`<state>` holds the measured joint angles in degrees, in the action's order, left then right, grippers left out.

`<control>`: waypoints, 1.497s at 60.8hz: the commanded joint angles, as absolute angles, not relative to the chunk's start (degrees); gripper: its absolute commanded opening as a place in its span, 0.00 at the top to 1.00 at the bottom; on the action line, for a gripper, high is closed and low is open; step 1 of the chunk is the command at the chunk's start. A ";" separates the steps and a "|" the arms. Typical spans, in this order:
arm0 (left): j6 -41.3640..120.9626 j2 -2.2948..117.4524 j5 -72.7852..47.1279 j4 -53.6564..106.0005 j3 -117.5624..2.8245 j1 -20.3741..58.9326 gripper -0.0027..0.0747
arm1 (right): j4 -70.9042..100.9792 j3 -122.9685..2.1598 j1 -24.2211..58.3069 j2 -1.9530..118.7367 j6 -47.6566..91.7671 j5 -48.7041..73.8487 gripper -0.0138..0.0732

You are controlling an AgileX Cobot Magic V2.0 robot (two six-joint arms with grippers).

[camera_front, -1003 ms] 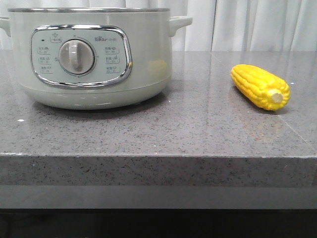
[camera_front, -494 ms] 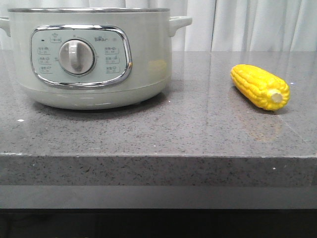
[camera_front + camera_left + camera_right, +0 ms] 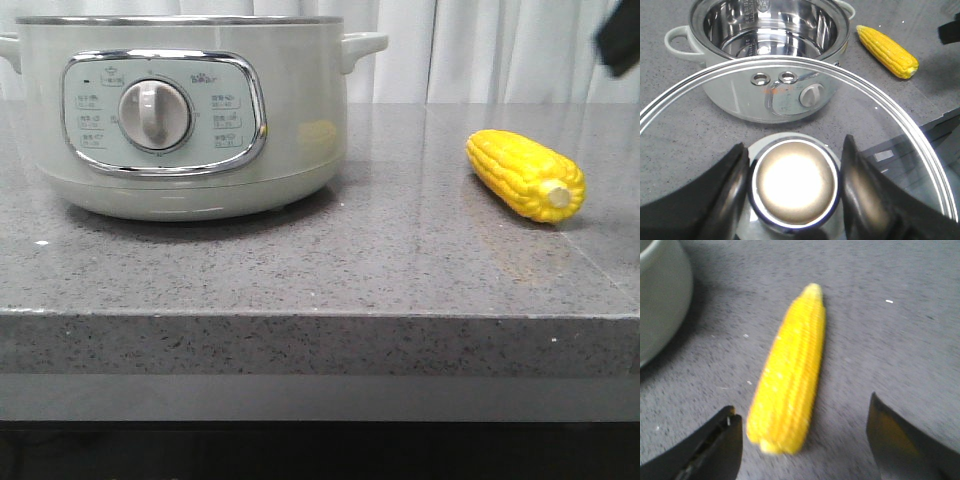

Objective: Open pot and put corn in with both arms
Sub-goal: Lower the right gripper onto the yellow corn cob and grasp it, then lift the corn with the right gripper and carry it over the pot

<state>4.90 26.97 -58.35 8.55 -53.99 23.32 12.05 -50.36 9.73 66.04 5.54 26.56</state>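
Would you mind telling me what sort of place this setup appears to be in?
Probably a mock kitchen counter: a speckled grey stone countertop carries an electric pot and a corn, with pale curtains hanging behind it.

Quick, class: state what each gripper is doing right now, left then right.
Left gripper: shut on the glass lid's knob.
Right gripper: open, empty, above the corn.

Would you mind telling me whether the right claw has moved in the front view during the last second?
Yes. The right claw has entered at the upper right, above the corn, which lies unmoved.
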 commanded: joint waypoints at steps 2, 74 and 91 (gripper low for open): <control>4.00 25.88 -49.86 9.77 -55.70 23.76 0.75 | 13.59 -56.96 10.41 72.98 5.60 23.46 0.22; 3.90 25.76 -49.27 9.77 -55.70 23.76 0.75 | 17.21 -93.75 18.83 89.84 13.08 30.74 0.52; 3.90 25.76 -49.27 9.77 -55.70 23.76 0.75 | 17.21 -107.39 32.04 102.70 13.38 32.34 0.52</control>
<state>4.28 25.46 -58.09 8.55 -53.76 23.32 16.55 -103.01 29.29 101.95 12.63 34.29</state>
